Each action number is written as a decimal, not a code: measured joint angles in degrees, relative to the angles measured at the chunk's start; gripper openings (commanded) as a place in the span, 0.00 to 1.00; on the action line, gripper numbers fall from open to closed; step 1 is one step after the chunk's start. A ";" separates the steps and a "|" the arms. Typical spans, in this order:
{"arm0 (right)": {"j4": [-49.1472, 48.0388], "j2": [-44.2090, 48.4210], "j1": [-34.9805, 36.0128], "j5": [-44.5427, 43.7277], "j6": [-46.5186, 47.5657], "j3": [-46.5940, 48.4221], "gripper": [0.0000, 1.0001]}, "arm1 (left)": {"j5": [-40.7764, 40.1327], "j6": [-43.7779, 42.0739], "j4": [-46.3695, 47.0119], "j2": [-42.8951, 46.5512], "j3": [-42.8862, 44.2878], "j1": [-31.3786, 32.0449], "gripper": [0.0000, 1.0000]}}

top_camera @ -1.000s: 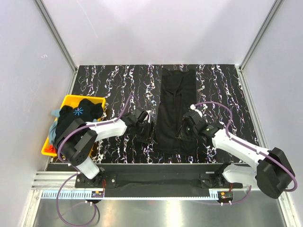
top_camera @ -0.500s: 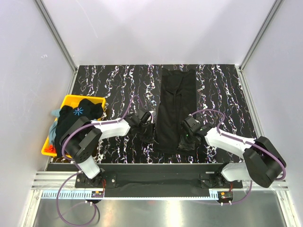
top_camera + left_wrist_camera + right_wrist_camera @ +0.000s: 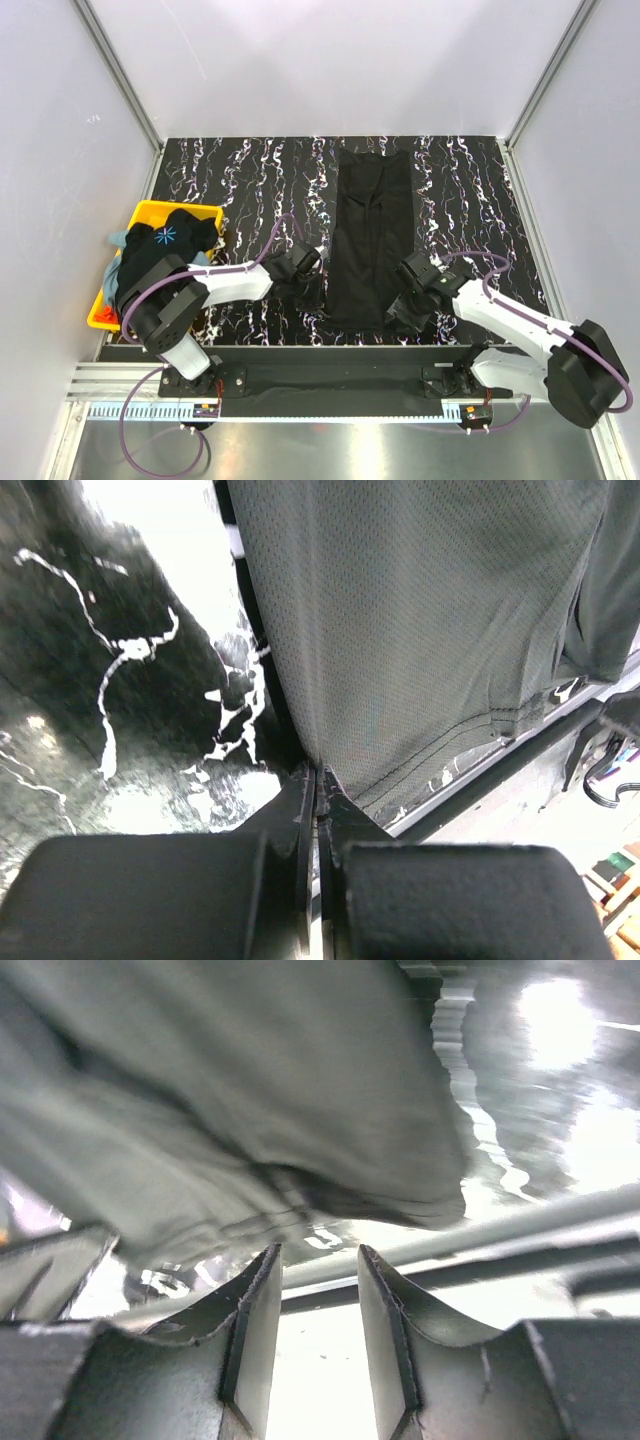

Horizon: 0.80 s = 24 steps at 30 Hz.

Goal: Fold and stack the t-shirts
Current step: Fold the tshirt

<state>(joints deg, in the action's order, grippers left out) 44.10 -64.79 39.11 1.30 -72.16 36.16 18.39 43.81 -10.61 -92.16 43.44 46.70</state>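
1 black shirt (image 3: pixel 372 230) is laid flat on the marbled table (image 3: pixel 250 180) as a long narrow strip, folded lengthwise, running from the far edge toward the arms near the middle. Its near hem lies just short of the table's front edge.

The left gripper (image 3: pixel 312 290) is set at the near left corner of the shirt. In the left wrist view its fingers (image 3: pixel 300 810) are pressed together, and the shirt's (image 3: pixel 400 630) side edge and stitched hem are seen to run down into the tips, so the corner is pinched.

The right gripper (image 3: pixel 405 308) is placed at the near right corner. In the right wrist view its 2 fingers (image 3: pixel 255 1310) are held apart with nothing between them; the rumpled hem of the shirt (image 3: pixel 250 1090) lies just beyond the tips.

At the left edge of the table a yellow bin (image 3: pixel 145 212) is filled with more shirts; a printed shirt (image 3: pixel 165 235), black with a pale-blue starburst, is heaped on top.
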 measured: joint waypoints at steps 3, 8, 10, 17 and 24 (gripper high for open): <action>4.35 1.46 -0.72 -2.29 -4.15 -0.31 0.42 | -0.17 0.66 0.04 0.11 -0.13 0.66 0.15; 8.72 2.47 -3.02 -5.44 -7.91 -0.74 0.41 | -0.07 2.25 0.83 0.37 -0.31 1.55 0.38; 9.66 2.49 -3.26 -6.08 -8.70 -1.22 0.40 | -0.26 2.78 1.09 0.81 -0.44 1.81 0.42; 10.01 1.46 -3.28 -6.27 -10.12 -2.84 0.39 | -1.49 3.48 0.63 2.10 -1.11 2.12 0.44; 9.77 0.39 -3.28 -6.43 -10.62 -3.15 0.38 | -2.56 4.28 0.33 2.51 -1.40 3.30 0.37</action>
<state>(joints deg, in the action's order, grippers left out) 53.87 -64.40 35.83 -5.13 -82.78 33.01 15.84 48.10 -10.28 -89.65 42.04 50.00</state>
